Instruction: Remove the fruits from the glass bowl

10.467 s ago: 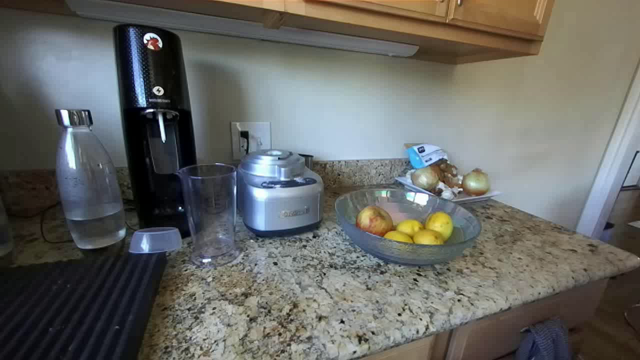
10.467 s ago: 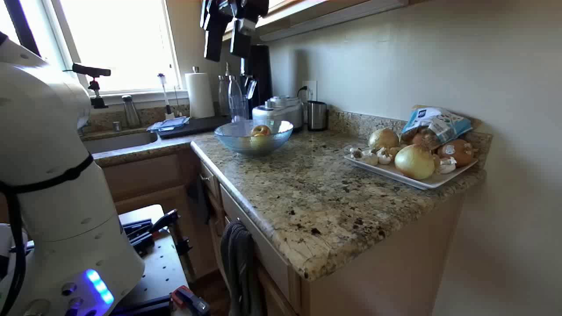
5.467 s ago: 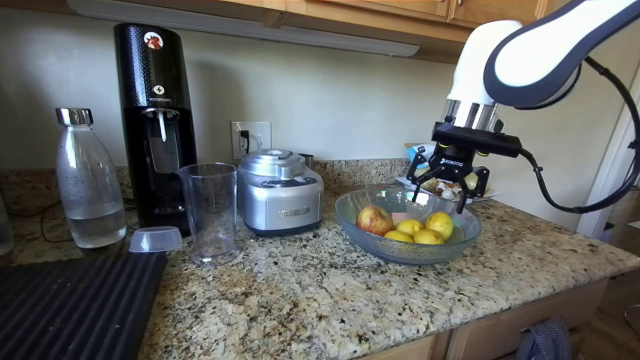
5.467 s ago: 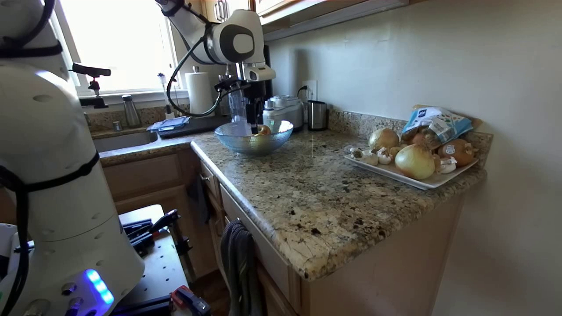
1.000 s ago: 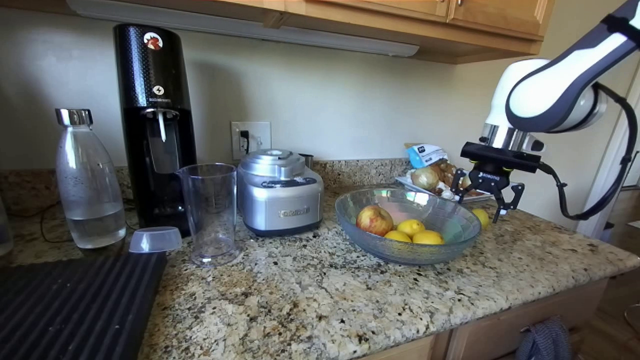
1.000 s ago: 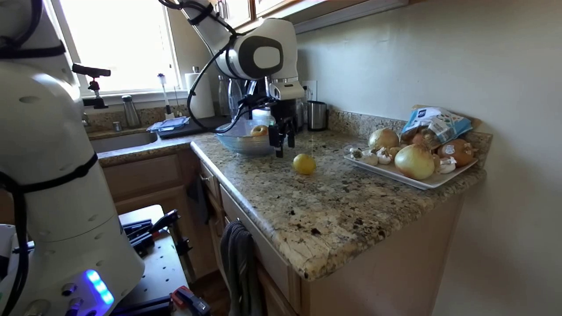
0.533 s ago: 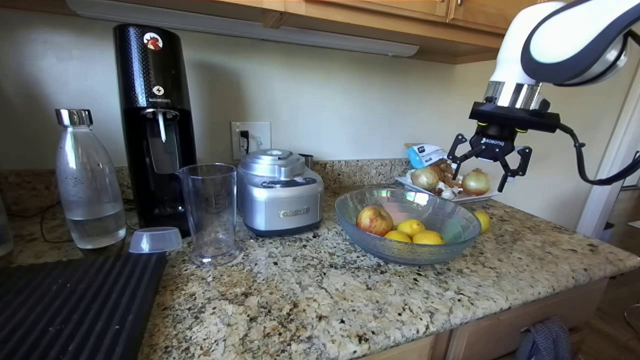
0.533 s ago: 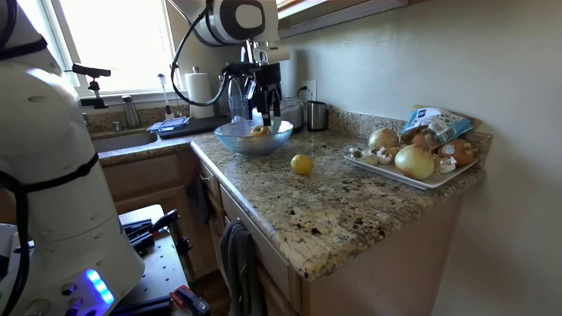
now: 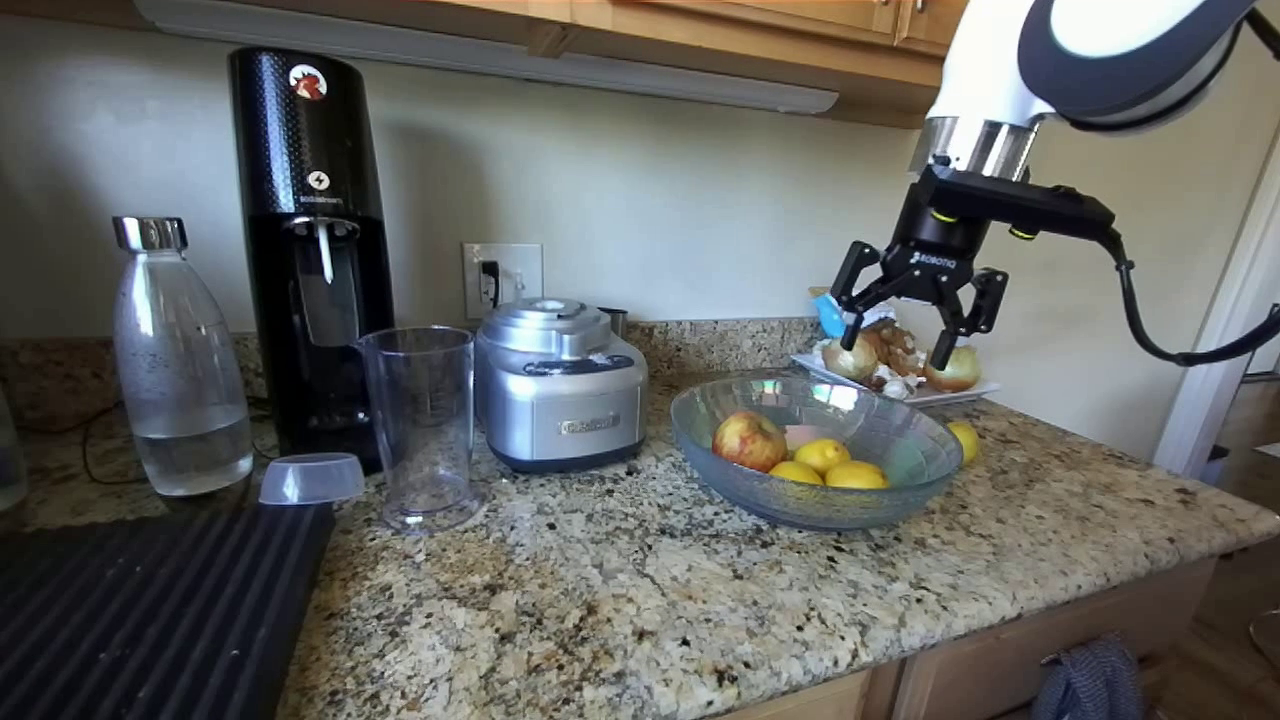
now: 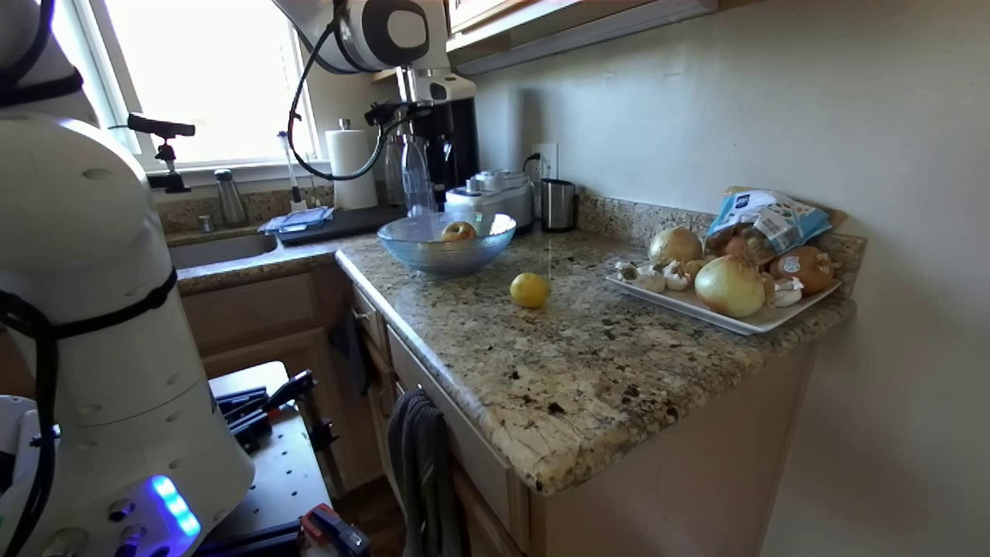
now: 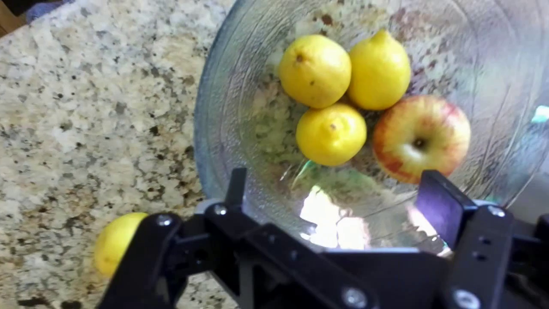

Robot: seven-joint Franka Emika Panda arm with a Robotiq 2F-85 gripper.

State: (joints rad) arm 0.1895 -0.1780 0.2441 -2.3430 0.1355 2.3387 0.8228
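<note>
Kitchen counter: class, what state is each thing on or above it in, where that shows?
Tool: open, holding nothing
Glass bowl: upright, holding three lemons and an apple
Fourth lemon: out, on the counter
Bottle: capped, partly filled
Tall clear cup: upright
Plug: in the outlet
Plate: holding onions and garlic
Cabinet doors: shut

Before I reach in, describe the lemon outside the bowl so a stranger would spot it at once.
On the speckled counter stands a wide glass bowl. Past its rim, toward the white plate, lies the lemon. It is the only lemon outside; the other three lemons lie inside with an apple.
</note>
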